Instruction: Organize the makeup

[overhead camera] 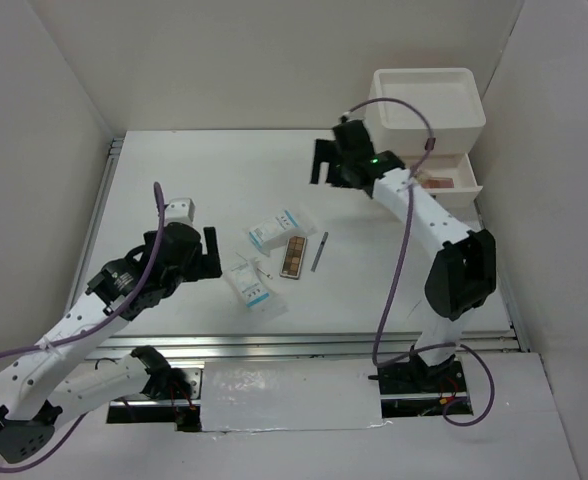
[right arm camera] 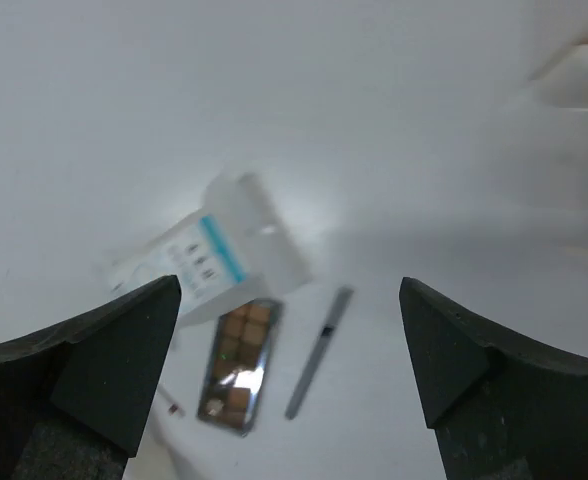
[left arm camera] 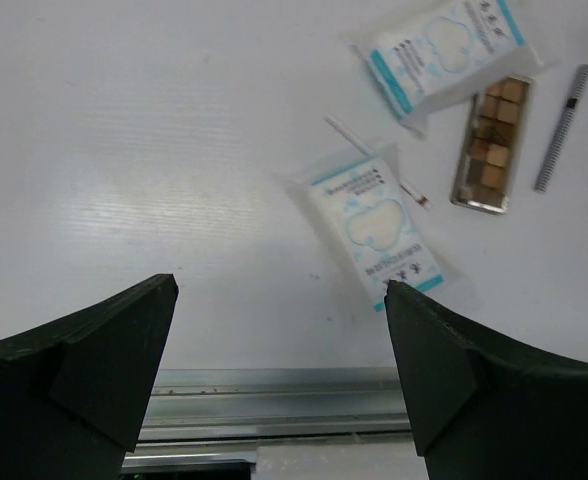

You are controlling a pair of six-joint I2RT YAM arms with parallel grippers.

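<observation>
Left hand (left arm camera: 282,290) and right hand (right arm camera: 289,285) gape, holding nothing. White-and-blue printed sachets (left arm camera: 379,225), brown eyeshadow palette (left arm camera: 492,145) and thin grey pencil (left arm camera: 562,125) lie on the table (overhead camera: 174,190), blurred in the right wrist view. Only the top view shows the white drawer unit (overhead camera: 429,110) clearly, its contents indistinct.

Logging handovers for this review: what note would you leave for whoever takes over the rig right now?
Left hand: open, empty, raised beside the near sachet.
Right hand: open, empty, raised beside the drawer unit.
On the table: near sachet, far sachet, brown palette, grey pencil.
Done: the open drawer holds pinkish items, not identifiable.
Left: stow what lies on the table.
</observation>
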